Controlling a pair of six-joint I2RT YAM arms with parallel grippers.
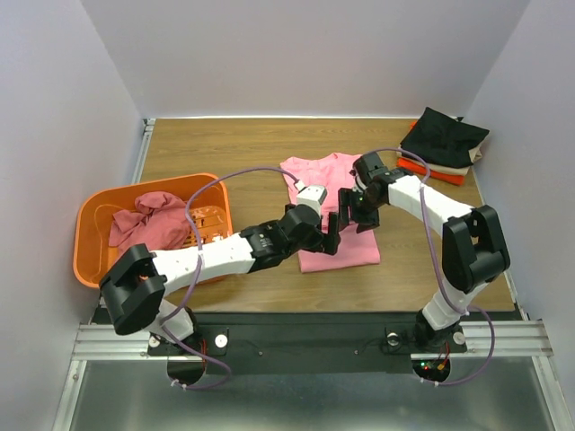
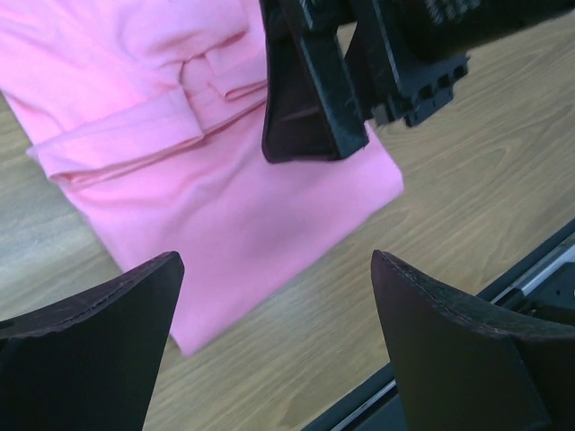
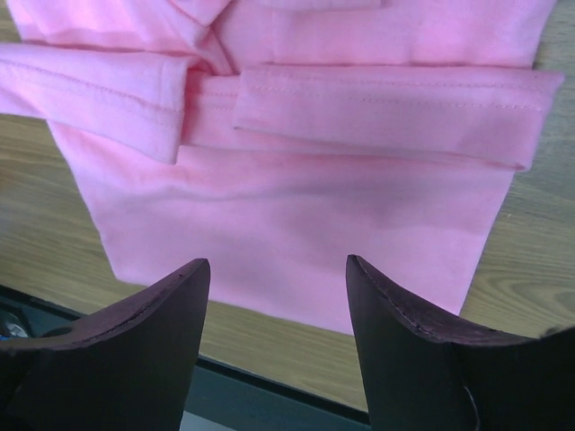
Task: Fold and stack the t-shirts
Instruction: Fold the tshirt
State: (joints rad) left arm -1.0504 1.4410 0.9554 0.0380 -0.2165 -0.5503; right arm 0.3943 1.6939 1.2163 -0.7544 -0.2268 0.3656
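A light pink t-shirt (image 1: 334, 184) lies flat on the wooden table with both sleeves folded inward; it shows in the left wrist view (image 2: 180, 171) and the right wrist view (image 3: 296, 215). My left gripper (image 1: 331, 235) is open and empty above its near left part. My right gripper (image 1: 358, 214) is open and empty above its right side, close to the left one. A darker rose shirt (image 1: 148, 220) lies crumpled in the orange basket (image 1: 90, 242). Folded black (image 1: 445, 135), beige (image 1: 472, 162) and red-orange (image 1: 431, 169) shirts are stacked at the far right.
The table's near edge and a metal rail (image 3: 269, 395) run just below the pink shirt's hem. The right gripper's fingers (image 2: 314, 99) hang over the shirt in the left wrist view. White walls enclose the table on three sides.
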